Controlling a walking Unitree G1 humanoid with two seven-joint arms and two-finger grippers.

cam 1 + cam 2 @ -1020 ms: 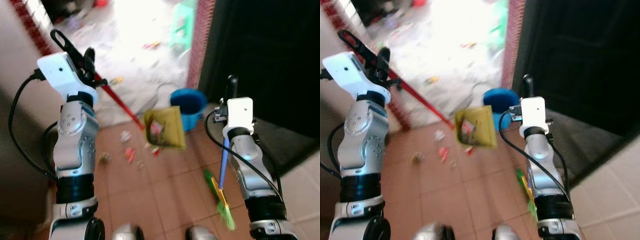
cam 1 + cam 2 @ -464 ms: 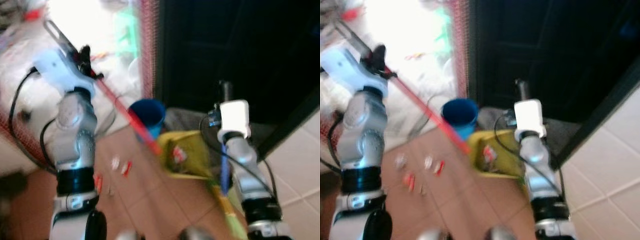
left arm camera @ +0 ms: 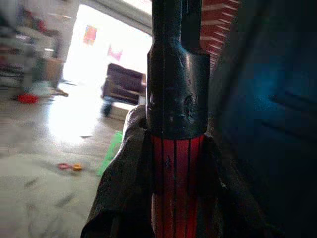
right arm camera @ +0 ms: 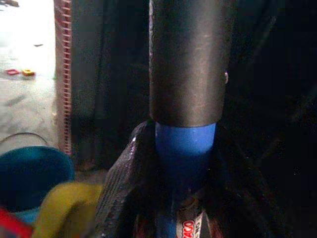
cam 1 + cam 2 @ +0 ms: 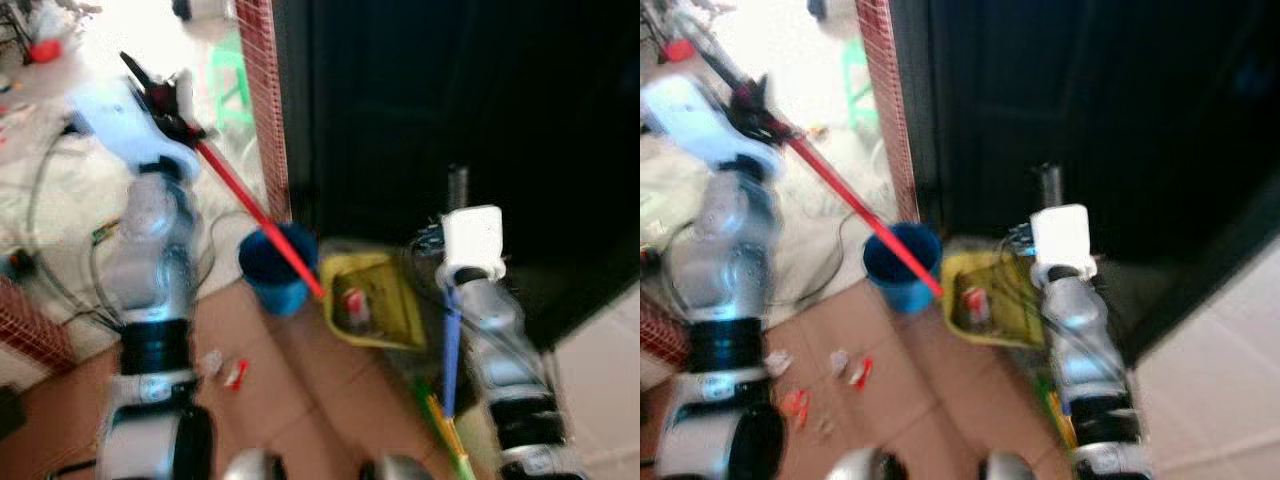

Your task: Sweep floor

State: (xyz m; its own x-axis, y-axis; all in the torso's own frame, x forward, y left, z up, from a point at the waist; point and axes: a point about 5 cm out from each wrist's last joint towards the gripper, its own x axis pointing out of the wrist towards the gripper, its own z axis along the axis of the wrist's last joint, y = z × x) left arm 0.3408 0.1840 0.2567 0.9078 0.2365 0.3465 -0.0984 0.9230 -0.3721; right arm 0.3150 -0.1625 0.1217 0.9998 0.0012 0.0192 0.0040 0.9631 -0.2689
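My left gripper [image 5: 162,92] is raised at the left, shut on the black-capped top of a long red handle [image 3: 176,168]. This handle [image 5: 255,215] slants down to a yellow dustpan [image 5: 385,305] with some red and white litter in it, low beside a blue bucket [image 5: 272,268]. My right gripper [image 5: 458,190] is shut on the blue broom handle [image 4: 184,148]. The broom [image 5: 449,350] hangs straight down, its green bristles [image 5: 452,455] near the floor by my right side. A few scraps of litter [image 5: 225,370] lie on the tan tiles. The pictures are blurred.
A brick pillar [image 5: 258,110] edges a wide dark doorway [image 5: 450,100] right behind the dustpan. Left of the pillar is a bright floor with cables [image 5: 45,290], a green stool [image 5: 230,70] and small scattered things. A low brick edge [image 5: 35,330] is at the near left.
The whole view has swung to the right, toward the dark doorway. The dustpan now hangs lower, close beside the blue bucket. Both grips stay as they were.
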